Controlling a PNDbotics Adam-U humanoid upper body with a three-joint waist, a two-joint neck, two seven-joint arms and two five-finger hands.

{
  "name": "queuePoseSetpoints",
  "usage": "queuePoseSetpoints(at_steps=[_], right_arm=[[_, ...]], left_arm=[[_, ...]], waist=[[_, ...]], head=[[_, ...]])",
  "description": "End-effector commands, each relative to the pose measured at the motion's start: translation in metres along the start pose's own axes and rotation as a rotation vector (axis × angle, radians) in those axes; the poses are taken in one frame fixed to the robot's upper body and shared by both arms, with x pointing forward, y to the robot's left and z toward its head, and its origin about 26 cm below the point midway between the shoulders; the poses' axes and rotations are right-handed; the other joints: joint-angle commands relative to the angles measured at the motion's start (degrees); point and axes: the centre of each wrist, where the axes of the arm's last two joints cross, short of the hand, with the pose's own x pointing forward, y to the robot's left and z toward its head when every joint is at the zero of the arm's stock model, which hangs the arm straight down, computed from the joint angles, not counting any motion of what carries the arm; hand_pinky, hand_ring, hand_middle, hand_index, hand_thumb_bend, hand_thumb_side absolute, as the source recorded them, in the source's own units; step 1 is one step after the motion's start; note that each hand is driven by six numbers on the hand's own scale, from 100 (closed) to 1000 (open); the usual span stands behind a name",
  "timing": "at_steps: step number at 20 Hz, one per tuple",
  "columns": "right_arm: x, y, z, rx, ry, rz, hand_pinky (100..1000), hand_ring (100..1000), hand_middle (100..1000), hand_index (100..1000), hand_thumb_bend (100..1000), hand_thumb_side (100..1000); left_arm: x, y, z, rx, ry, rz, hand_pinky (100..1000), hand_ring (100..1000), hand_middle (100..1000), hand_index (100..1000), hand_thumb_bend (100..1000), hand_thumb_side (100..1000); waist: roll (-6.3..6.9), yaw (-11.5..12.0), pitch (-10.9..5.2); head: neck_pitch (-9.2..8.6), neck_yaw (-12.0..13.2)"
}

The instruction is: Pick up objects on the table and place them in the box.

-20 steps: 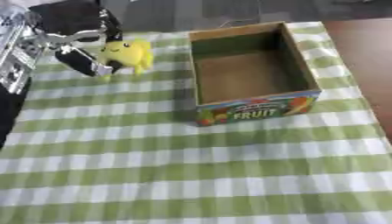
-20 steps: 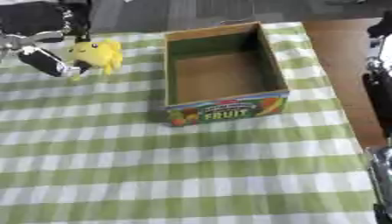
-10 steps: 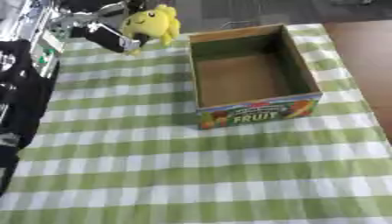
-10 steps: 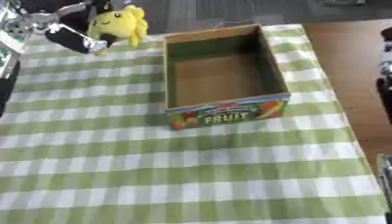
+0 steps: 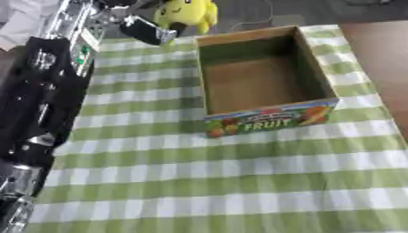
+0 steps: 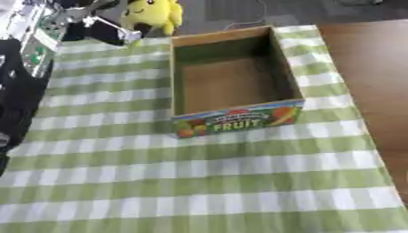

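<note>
A yellow plush toy (image 5: 188, 13) hangs in the air at the top of the views, above the far left corner of the box. My left hand (image 5: 142, 28) is curled round its left side, black fingers showing beside it. The cardboard box (image 5: 263, 118), printed FRUIT on its front wall, stands open and empty on the green checked cloth (image 5: 223, 182). My left arm (image 5: 40, 100) runs up the left edge of the left eye view. The right hand shows in neither view.
Bare brown table (image 6: 370, 77) lies to the right of the cloth. Grey floor with a cable shows beyond the far edge. The near half of the cloth holds nothing.
My left hand has carried the yellow toy further up and to the right, toward the box's far left corner. The camera has shifted too.
</note>
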Motion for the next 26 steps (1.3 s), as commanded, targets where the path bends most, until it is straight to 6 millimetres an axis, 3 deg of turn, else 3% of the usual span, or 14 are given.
queuePoseSetpoints(at_steps=[1,11,26], right_arm=[[0.008,0.001,-0.006,-0.005,-0.038,-0.028,796,833,532,860,100,576],[0.013,0.008,-0.01,-0.002,-0.056,-0.071,797,833,533,861,100,571],[0.015,0.011,-0.011,0.012,-0.057,-0.088,801,836,531,862,100,574]], left_arm=[[0.002,0.012,-0.009,0.061,0.025,-0.045,768,581,430,525,100,396],[0.022,-0.004,-0.026,0.191,0.115,-0.123,748,557,412,511,100,385],[0.044,-0.044,-0.036,0.047,-0.065,-0.15,758,627,464,560,100,404]], waist=[[-0.33,-0.42,-0.85],[-0.34,-2.65,0.05],[0.07,-3.75,1.13]], head=[[-1.08,1.28],[-1.77,3.61],[-1.84,4.28]])
